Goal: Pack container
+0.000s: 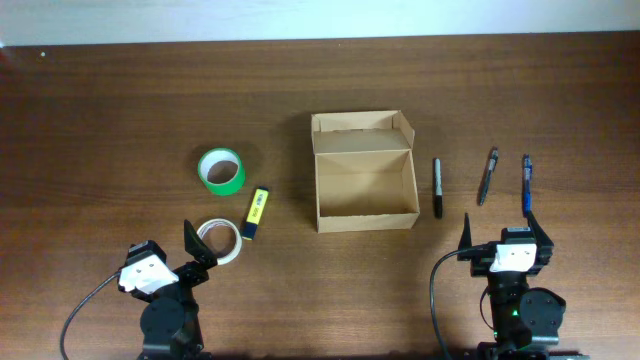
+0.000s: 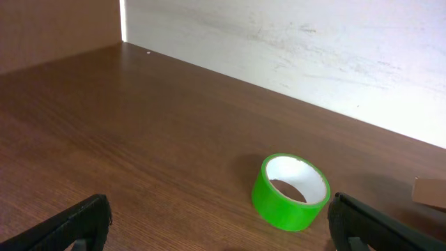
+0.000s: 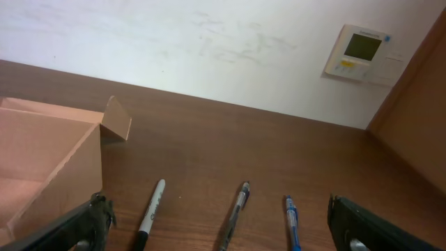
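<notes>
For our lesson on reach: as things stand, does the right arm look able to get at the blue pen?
Probably yes. The blue pen lies flat just ahead of the right gripper, whose jaws stand open, with nothing between them. The grey pen lies apart to its side.

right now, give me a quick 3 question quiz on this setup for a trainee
1. Multiple choice: how many pens lie beside the container, on the right arm's side? A) two B) three C) five
2. True or false: the green tape roll is inside the container.
3. Fill in: the left gripper and the right gripper both stand ___, holding nothing.

Key: 1 B. 2 false; the roll lies outside the container, on the left arm's side. 3 open.
</notes>
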`<action>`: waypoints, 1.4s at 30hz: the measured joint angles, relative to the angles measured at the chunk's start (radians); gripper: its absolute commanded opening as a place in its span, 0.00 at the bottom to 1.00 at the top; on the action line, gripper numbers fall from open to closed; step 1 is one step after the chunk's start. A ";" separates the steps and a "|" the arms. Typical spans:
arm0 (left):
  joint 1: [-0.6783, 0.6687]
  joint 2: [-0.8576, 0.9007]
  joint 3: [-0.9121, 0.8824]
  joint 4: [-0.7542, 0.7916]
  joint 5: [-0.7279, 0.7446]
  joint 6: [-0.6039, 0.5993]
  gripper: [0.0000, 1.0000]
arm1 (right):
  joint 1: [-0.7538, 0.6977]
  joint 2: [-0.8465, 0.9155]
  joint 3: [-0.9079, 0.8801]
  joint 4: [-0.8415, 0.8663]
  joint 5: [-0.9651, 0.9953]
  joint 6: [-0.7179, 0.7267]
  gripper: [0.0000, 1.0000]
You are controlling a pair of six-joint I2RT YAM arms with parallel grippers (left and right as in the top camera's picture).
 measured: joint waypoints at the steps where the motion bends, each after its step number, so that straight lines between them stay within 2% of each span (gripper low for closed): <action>1: 0.000 0.000 0.000 0.000 0.000 0.000 0.99 | 0.000 0.000 0.000 0.000 0.000 0.000 0.99; 20: 0.000 0.000 0.000 0.000 0.000 0.000 0.99 | 0.000 0.000 0.000 0.000 0.000 0.005 0.99; 27: 0.000 0.000 0.000 -0.002 -0.010 0.000 1.00 | 0.000 0.000 0.000 0.000 0.000 0.163 0.99; 33: 0.000 0.015 0.027 -0.104 0.193 0.025 1.00 | 0.000 0.000 0.000 0.000 -0.026 0.348 0.99; 37: 0.000 0.089 0.064 -0.152 0.281 0.081 0.99 | 0.000 0.001 0.009 -0.014 -0.149 0.409 0.99; 42: 0.000 0.249 0.269 -0.162 0.321 0.178 1.00 | 0.000 0.003 0.067 -0.103 -0.322 0.452 0.99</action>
